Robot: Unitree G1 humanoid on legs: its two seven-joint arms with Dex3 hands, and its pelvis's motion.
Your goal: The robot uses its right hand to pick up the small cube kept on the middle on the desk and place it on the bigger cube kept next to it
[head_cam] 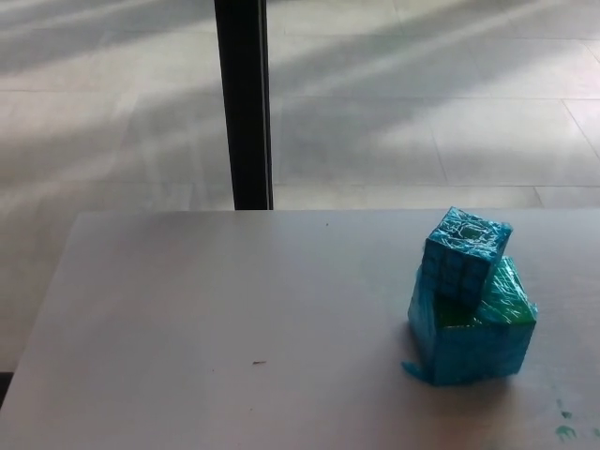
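Note:
A small blue cube (464, 253) with a grid pattern rests on top of the bigger cube (473, 337), toward its back left part and slightly tilted. The bigger cube is blue with green patches and stands on the grey desk (216, 319) at the right. Neither hand shows in the head view, and nothing touches the cubes.
A black vertical post (244, 103) rises behind the desk's far edge, with tiled floor beyond. Small green marks (562, 427) lie on the desk near the front right corner. A tiny dark speck (257, 363) sits left of centre.

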